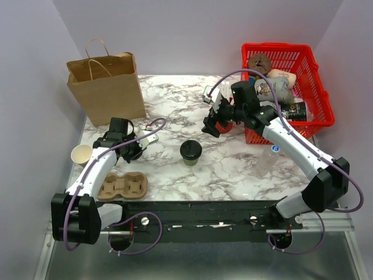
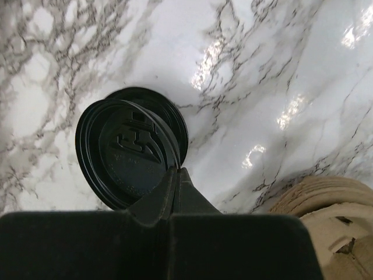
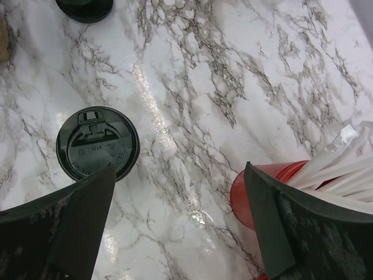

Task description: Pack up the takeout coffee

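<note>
1. The olive-green paper cup with round black lid (image 1: 190, 151) stands mid-table, left of and nearer than our right gripper (image 3: 179, 175), whose jaws are spread.
2. Our left gripper (image 2: 176, 175) apparently pinches a loose black plastic lid (image 2: 125, 154).
3. We should straddle the cup below its lid, clear of the red cup of white sticks (image 3: 239, 198).

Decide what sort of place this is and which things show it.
Probably a lab bench staged as a café takeout counter: marble-look table, paper bag, cup carrier and lidded cup.

Bright light from above leaves white glare patches on the glossy grey-veined white marble tabletop (image 2: 303, 76), shadows are soft, and the left wrist view looks slightly blurred.
</note>
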You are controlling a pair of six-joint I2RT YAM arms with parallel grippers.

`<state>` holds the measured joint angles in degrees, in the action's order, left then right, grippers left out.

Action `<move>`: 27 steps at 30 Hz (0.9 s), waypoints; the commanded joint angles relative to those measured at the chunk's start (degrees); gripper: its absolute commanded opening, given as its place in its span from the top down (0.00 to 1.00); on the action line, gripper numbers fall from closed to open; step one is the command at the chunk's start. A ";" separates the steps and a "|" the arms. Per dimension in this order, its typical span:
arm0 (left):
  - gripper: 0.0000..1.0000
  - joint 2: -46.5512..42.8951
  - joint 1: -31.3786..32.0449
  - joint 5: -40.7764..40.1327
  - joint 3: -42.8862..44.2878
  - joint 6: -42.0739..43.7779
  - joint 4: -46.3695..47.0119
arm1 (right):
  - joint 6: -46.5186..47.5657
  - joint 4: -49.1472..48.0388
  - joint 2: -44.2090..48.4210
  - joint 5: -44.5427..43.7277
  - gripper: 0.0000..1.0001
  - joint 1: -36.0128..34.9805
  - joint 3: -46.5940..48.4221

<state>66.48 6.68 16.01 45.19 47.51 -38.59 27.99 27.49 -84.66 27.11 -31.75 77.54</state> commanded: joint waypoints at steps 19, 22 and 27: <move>0.61 7.18 -1.40 -1.95 -0.98 -5.67 7.91 | 22.89 11.36 -3.57 6.11 0.00 -1.74 2.00; 0.50 4.55 -1.32 -0.38 -0.37 -7.69 6.96 | 24.39 13.20 -4.54 7.60 0.00 -2.44 3.67; 0.24 -0.12 -1.32 5.43 4.63 -13.13 3.00 | 28.68 17.50 -7.35 10.06 0.00 -4.20 7.70</move>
<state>70.78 5.63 15.99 45.15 39.75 -33.17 51.11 40.03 -90.06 32.93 -34.37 80.77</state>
